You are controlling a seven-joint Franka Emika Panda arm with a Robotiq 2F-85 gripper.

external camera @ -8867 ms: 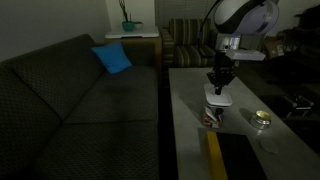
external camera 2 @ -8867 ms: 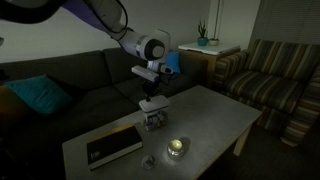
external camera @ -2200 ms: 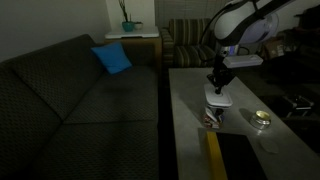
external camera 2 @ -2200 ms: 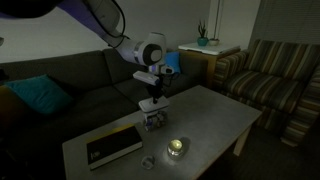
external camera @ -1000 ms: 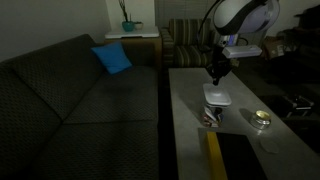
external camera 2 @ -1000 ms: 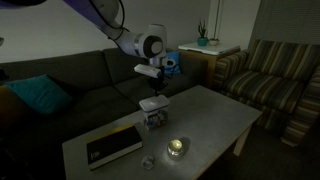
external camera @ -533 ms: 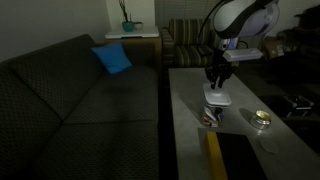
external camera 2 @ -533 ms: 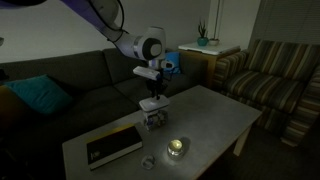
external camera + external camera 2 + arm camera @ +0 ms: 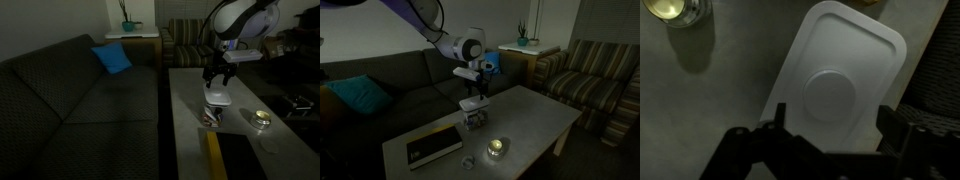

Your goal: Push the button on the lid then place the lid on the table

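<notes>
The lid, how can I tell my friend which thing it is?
Find the long pale grey table beside the dark sofa. On it stands a small patterned container, with the lid on top. It is flat and white, unlike the round shiny tin nearby.

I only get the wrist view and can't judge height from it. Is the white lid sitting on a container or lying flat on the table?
Observer: On a container. In both exterior views the lid caps the patterned container, which stands on the table.
Operator: Is the gripper touching it?
Observer: In an exterior view the gripper hangs open just above the lid. I cannot tell whether it touches.
Operator: What is the dark textured edge on my right?
Observer: The sofa, which runs along the table's long side.
</notes>
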